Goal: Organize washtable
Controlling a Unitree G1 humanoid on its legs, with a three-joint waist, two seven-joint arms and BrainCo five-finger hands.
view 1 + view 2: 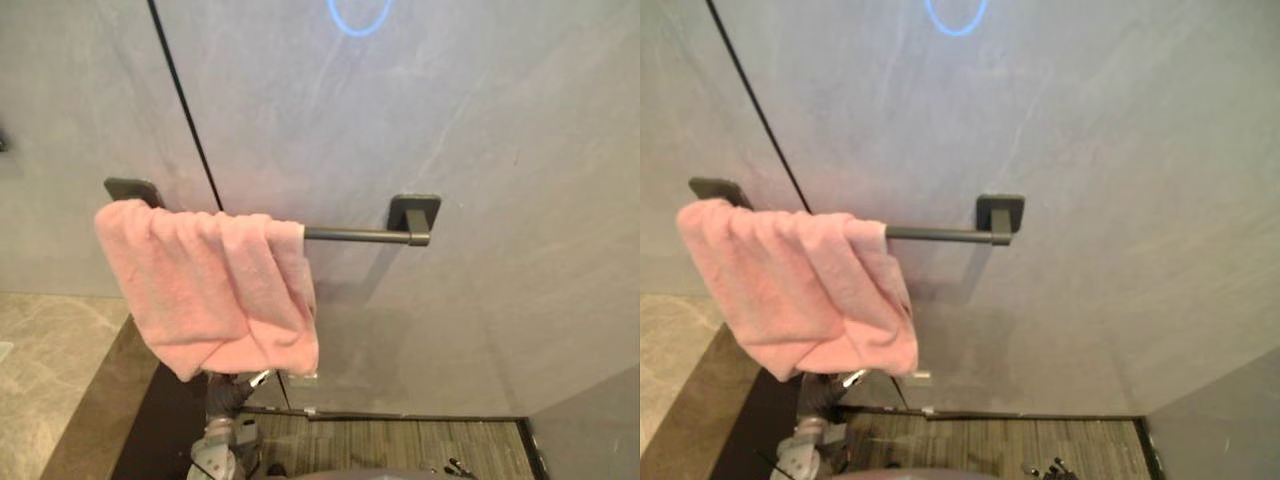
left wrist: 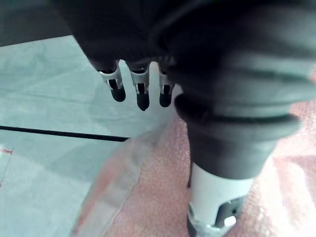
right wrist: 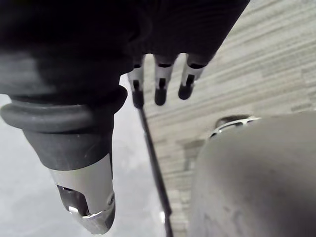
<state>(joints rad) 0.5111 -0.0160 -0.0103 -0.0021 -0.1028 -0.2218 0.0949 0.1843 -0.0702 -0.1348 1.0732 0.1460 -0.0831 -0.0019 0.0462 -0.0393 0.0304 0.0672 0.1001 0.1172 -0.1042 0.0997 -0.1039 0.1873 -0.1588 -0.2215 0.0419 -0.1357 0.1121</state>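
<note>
A pink towel hangs bunched over the left end of a dark towel bar fixed to the grey wall. Its lower edge is folded up unevenly. My left hand is just under the towel's bottom edge. In the left wrist view its fingers are relaxed and hold nothing, with the towel close beside the thumb. My right hand hangs low over the striped floor, fingers straight and empty.
The right half of the bar is bare up to its bracket. A stone counter with a dark front edge lies at the left. Striped flooring runs along the foot of the wall. A blue ring of light shows high on the wall.
</note>
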